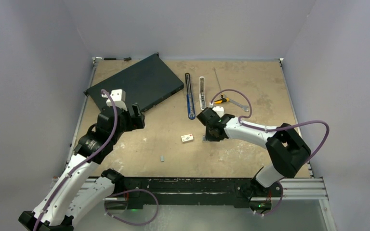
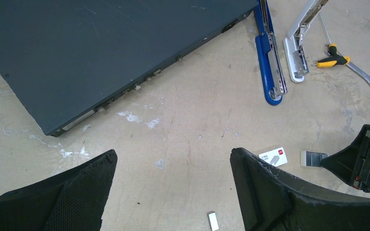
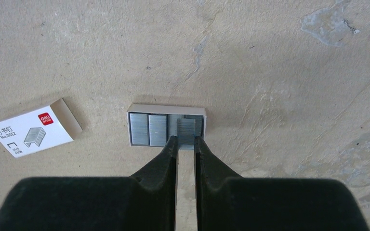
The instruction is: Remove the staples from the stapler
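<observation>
Right wrist view — right gripper [image 3: 186, 141] pinches the staples [image 3: 186, 127] over the tray [image 3: 166, 107]; likely depositing — next, part jaws, lift clear.

Left arm [image 1: 84, 149]: reaches forward on its own side, wrist tipped down.
Left gripper [image 2: 173, 154]: jaws spread wide.
Right arm [image 1: 250, 130]: elbow out right, forearm stretched left.
Right gripper [image 3: 186, 140]: pointed down, jaws nearly together, tips pinching a strip of staples [image 3: 185, 131].
</observation>
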### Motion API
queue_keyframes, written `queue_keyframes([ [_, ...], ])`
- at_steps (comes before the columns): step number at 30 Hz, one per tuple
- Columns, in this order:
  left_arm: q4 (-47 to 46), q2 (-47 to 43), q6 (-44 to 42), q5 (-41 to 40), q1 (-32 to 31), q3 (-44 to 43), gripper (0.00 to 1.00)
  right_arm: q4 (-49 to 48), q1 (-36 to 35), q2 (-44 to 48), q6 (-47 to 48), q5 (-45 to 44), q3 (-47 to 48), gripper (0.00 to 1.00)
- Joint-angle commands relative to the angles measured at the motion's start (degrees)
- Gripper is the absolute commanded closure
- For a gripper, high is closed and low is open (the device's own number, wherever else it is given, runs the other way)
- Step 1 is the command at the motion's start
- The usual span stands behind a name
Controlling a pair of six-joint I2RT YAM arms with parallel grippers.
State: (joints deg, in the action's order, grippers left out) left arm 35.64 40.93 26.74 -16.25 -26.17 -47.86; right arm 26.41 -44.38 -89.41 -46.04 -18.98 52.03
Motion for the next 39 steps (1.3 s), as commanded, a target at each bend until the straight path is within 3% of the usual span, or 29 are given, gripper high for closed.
queue_keyframes([
  [1,-1.8,0.0,-1.1,0.5,0.7,0.4,0.14,-0.1,0.7,-0.2,0.6,-1.4,1.6,0.87],
  [18,-2.1,-0.5,-1.3,1.1,0.9,0.5,0.14,-0.3,1.0,-2.6,2.4,-0.4,4.1,0.87],
  [39,-2.1,0.2,-1.3,1.3,1.0,0.5,0.14,-0.3,1.0,1.8,8.4,-1.1,4.5,0.86],
])
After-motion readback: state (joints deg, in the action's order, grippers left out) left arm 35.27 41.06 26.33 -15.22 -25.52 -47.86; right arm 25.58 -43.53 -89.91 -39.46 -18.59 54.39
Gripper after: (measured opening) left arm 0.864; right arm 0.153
